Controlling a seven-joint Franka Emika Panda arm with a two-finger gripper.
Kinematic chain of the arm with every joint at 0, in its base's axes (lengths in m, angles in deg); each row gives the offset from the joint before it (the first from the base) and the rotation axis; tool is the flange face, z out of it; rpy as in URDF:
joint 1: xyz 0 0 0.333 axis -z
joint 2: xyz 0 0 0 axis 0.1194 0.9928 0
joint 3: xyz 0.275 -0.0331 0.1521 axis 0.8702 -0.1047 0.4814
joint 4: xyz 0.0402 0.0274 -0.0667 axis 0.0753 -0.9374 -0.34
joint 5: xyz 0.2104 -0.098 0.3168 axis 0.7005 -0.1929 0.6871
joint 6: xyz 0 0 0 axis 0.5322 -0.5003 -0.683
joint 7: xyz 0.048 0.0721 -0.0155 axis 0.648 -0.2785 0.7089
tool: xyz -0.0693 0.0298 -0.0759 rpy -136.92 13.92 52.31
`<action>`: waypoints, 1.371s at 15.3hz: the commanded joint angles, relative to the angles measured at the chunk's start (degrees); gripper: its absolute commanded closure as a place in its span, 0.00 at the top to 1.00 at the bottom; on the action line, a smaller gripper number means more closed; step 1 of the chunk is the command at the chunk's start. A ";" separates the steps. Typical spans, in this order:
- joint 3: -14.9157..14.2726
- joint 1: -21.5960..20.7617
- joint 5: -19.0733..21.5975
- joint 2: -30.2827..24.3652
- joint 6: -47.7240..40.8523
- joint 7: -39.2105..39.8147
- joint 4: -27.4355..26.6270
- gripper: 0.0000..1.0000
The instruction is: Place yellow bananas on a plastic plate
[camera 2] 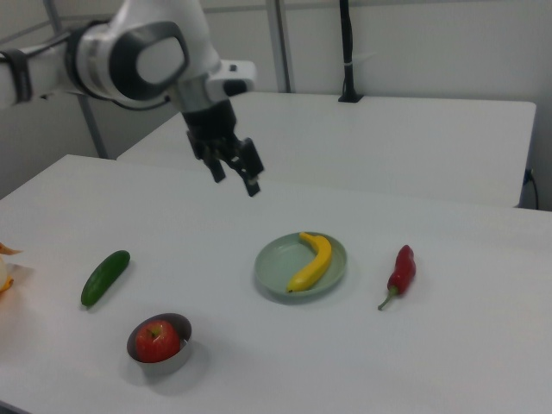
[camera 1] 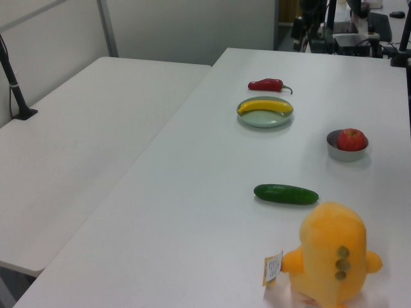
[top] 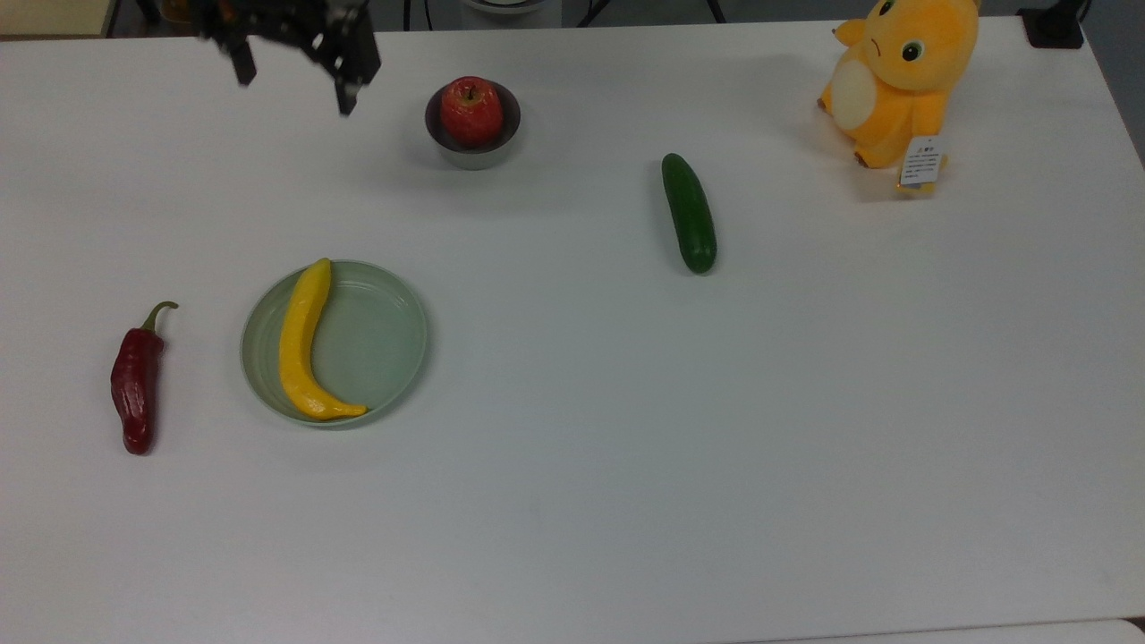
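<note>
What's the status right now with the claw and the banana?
Gripper open, empty, raised above the table. Banana lying on the mint-green plate, stem tip over the rim. Nothing in the way; red chili pepper sits apart.

Curved bright-yellow banana [top: 300,344] lying flat inside round pale mint-green plate [top: 385,344], hugging the rim on the top view's left, tapered tip at the near edge. Both well below and apart from raised claw [top: 293,94], untouched.

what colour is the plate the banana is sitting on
The plastic plate under the yellow banana is pale mint green, clearest in the top view.
</note>
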 commanded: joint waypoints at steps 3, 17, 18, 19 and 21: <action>-2.98 -9.31 3.25 -7.79 -11.14 -6.74 -1.02 1.00; -2.37 -14.60 9.15 -5.25 -6.24 8.70 -0.14 1.00; -2.37 -14.42 9.15 -4.81 -4.84 9.50 -0.14 1.00; -2.37 -14.25 9.15 -4.72 -4.04 9.86 -0.14 1.00; -2.37 -14.51 9.24 -4.72 -3.86 10.04 -0.49 1.00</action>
